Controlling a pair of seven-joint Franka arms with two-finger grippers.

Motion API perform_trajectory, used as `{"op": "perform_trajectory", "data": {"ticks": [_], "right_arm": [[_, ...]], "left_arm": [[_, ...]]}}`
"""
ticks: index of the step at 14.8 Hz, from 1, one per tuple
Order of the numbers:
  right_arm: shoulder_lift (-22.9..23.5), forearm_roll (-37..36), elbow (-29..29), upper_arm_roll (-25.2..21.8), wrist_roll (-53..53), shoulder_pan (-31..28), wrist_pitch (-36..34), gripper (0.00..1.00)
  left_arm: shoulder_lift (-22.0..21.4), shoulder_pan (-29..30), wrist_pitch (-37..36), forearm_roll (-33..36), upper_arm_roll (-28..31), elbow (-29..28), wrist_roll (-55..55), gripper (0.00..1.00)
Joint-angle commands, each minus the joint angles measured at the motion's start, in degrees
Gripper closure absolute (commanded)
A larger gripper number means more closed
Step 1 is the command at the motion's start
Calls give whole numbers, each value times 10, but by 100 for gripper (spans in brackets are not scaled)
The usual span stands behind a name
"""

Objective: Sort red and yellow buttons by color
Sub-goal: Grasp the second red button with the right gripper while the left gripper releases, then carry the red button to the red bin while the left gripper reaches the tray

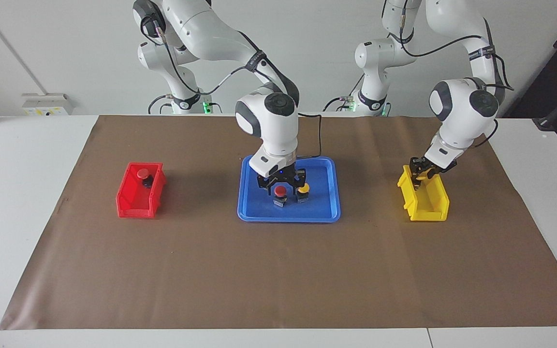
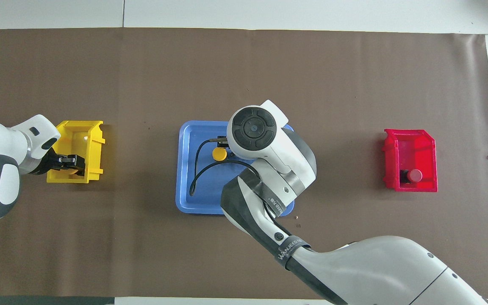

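My right tool [image 1: 281, 183], open astride the tray's [image 1: 259, 212] red button [image 1: 280, 192], must close and carry it to the red bin [image 1: 133, 207], facing view's nine o'clock; my left tool [image 1: 422, 175] is in the yellow bin [image 1: 431, 207], its grip opening.

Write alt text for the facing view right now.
The right hand is low over a red button on the blue tray, beside a yellow button. The left hand is at the yellow bin; another red button lies in the red bin.
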Motion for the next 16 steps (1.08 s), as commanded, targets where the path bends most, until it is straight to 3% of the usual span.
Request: {"op": "perform_trajectory", "data": {"ticks": [1,3,4,5,6,8,9,11,13,14,16], "right_arm": [[-16,-12,-26,1,8,-3,14,35],[-19,-12,-41,1,8,-3,28,49],[-19,-11,-40,1,8,-4,27,69],[-19,-11,-34,1,8,-5,19,82],[-18,-11,-21,1,8,-6,7,88],[-20,-12,36,1,-10,-19,-72,89],[-43,-11,43,1,-40,-38,-106,89],[-133,-3,-9,1,-132,-110,-163,89],[-211,35,-81,1,-285,-195,-175,89],[-240,58,-113,1,-350,-240,-171,89],[-252,68,-138,0,-459,-313,-155,89]], "left_arm": [[-6,7,1,10,-5,13,-2,34],[-5,8,-70,10,-5,81,-1,34],[-5,8,-125,10,-4,130,1,28],[-4,13,-174,9,-4,180,4,1],[-4,13,-214,10,-4,225,5,0],[-3,5,-284,6,-7,315,5,0],[-2,4,-313,2,-10,348,5,0],[3,-6,-381,-11,-11,411,2,0],[5,-16,-374,-13,-13,411,-8,0],[-5,-31,-322,-15,-14,362,-31,0],[-19,-87,-203,-16,-15,264,-129,0]]}}
